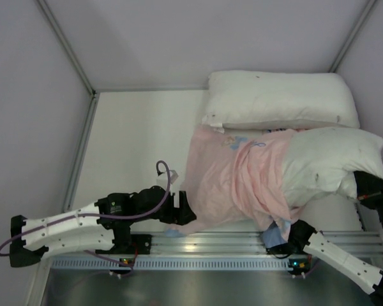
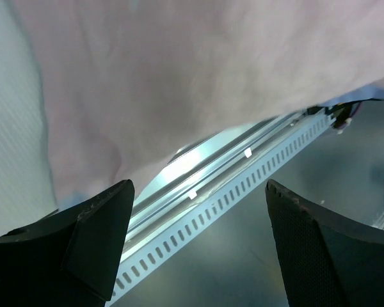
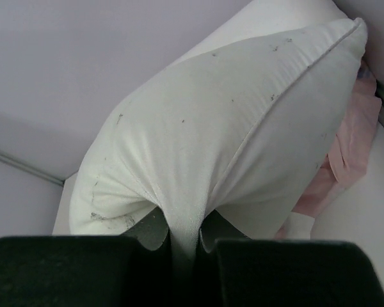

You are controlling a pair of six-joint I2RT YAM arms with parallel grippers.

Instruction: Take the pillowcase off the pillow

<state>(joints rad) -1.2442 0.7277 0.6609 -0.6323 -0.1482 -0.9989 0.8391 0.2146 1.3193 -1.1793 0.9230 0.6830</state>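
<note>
The pillowcase (image 1: 233,178) lies pink side up in the middle of the table, bunched around the left part of the pillow. The pillow (image 1: 329,162), white with tiny dark specks, sticks out of the case to the right. My right gripper (image 1: 365,185) is shut on a pinch of the pillow's right end; in the right wrist view the white fabric (image 3: 211,141) is drawn down between the closed fingers, at my right gripper (image 3: 185,240). My left gripper (image 1: 182,209) is open and empty at the case's near-left edge. In the left wrist view the left gripper (image 2: 198,243) has pink cloth (image 2: 179,83) just beyond it.
A second white pillow (image 1: 281,99) lies at the back, touching the case's far edge. A slotted metal rail (image 1: 210,252) runs along the near table edge and shows in the left wrist view (image 2: 243,185). Grey walls close in the back and sides.
</note>
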